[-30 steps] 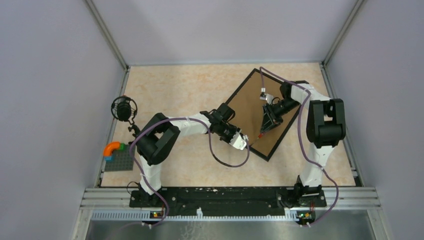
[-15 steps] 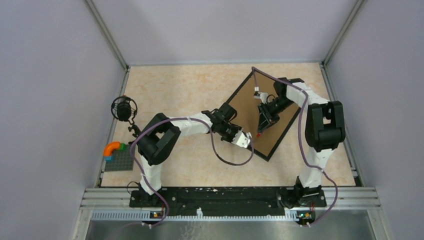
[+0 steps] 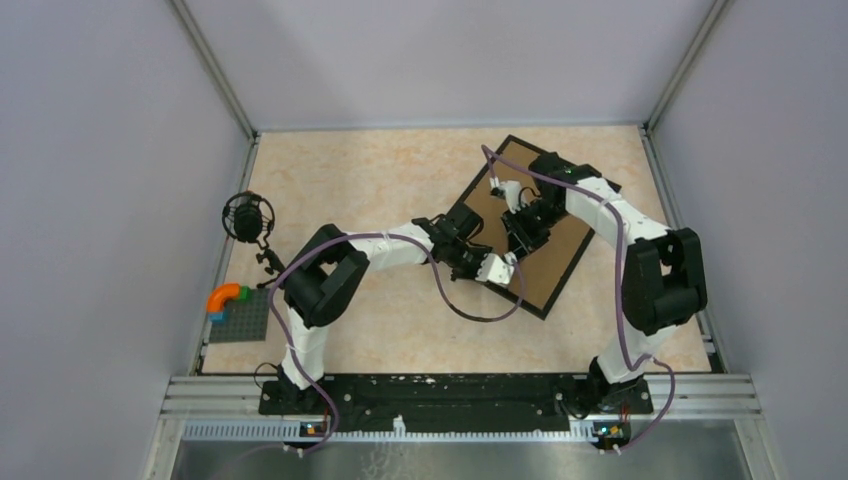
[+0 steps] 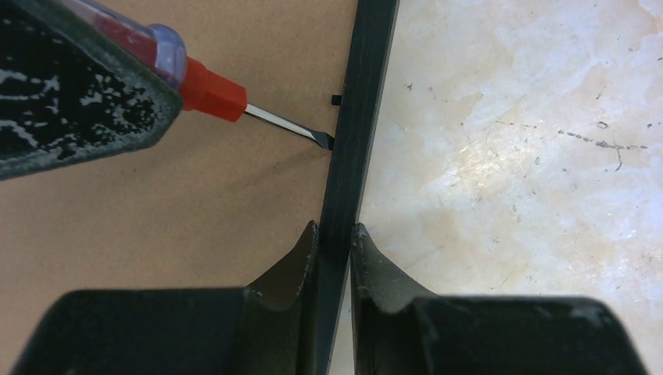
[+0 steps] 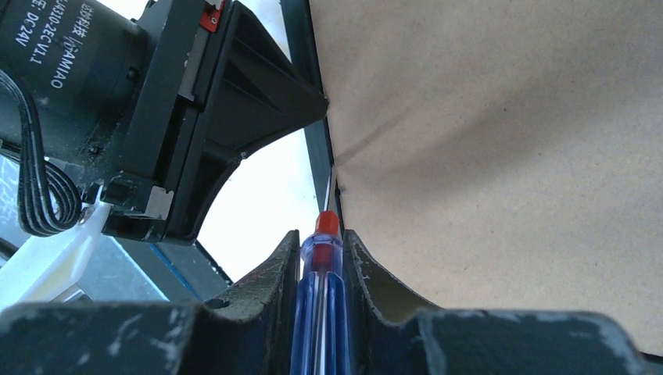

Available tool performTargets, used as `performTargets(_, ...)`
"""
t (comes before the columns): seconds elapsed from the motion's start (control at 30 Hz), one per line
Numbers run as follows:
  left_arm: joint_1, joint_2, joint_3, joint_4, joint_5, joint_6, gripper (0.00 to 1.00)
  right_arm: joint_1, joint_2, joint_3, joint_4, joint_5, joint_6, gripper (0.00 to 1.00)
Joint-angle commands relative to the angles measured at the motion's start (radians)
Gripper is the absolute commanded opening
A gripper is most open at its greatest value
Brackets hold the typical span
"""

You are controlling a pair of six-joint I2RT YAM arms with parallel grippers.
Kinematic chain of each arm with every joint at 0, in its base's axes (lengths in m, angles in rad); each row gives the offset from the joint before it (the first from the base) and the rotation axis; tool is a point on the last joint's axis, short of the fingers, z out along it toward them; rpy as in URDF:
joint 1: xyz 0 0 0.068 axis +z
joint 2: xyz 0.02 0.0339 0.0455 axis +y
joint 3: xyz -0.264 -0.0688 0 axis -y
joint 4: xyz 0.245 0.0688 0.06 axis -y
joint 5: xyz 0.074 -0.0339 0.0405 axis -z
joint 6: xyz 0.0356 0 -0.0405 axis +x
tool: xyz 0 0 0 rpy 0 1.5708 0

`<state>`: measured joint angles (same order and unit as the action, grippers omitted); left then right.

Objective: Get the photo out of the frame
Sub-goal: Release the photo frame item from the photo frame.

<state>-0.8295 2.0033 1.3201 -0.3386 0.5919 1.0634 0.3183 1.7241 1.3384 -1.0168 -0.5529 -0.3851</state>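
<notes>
A: Which step is this?

B: Freeing the back, I'd say. The frame (image 4: 361, 94) lies face down on the table (image 4: 532, 156) with its brown board (image 4: 195, 203) up. The left gripper (image 4: 336, 230) is pinching the frame's black rail between its fingers.

A: And the other one?

B: The right gripper (image 5: 320, 236) is clamped on a screwdriver (image 5: 317, 312). The blue handle runs back between its fingers and the blade pokes out ahead. The tip sits at the seam where board meets rail, just ahead of the left gripper's fingertips. A small black tab (image 4: 337, 99) sits on the rail a little farther ahead.

A: Where's the photo?

B: Out of sight. Presumably it is under the board, inside the frame.

A: So what comes next?

B: Probably working the blade under that tab or the board's edge and levering gently. The left grip should stop the rail sliding. A shallow angle and little force are needed, or the tip may skid across the board.

A: Anything unclear?

B: I can't tell whether the tip is wedged in or merely touching. From above, the arms cover much of the frame, so any other tabs are hidden.
</notes>
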Motion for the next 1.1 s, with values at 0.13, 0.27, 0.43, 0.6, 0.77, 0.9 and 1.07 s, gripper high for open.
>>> performTargets(0.13,-0.017,0.104,-0.058,0.048,-0.093,-0.002,0.00,0.025,-0.005,0.010,-0.075,-0.108,0.070,0.00)
performTargets(0.27,-0.023,0.094,-0.078,0.055,-0.099,0.024,0.00,-0.067,0.071,0.112,-0.108,-0.116,0.040,0.00)
performTargets(0.43,-0.043,0.086,-0.095,0.050,-0.114,0.039,0.00,-0.081,0.089,0.123,-0.145,-0.128,0.007,0.00)
performTargets(0.6,-0.108,0.035,-0.118,0.010,-0.075,-0.007,0.00,-0.080,0.082,0.152,-0.128,-0.167,0.011,0.00)
performTargets(0.77,-0.208,-0.013,-0.167,-0.006,-0.057,-0.077,0.00,-0.080,0.131,0.226,-0.154,-0.185,-0.007,0.00)
performTargets(0.9,-0.197,-0.016,-0.127,-0.066,-0.035,-0.136,0.06,-0.071,0.143,0.236,-0.160,-0.186,-0.017,0.00)
performTargets(1.07,-0.125,-0.131,-0.076,-0.125,0.141,-0.190,0.48,-0.056,0.166,0.259,-0.171,-0.189,-0.026,0.00)
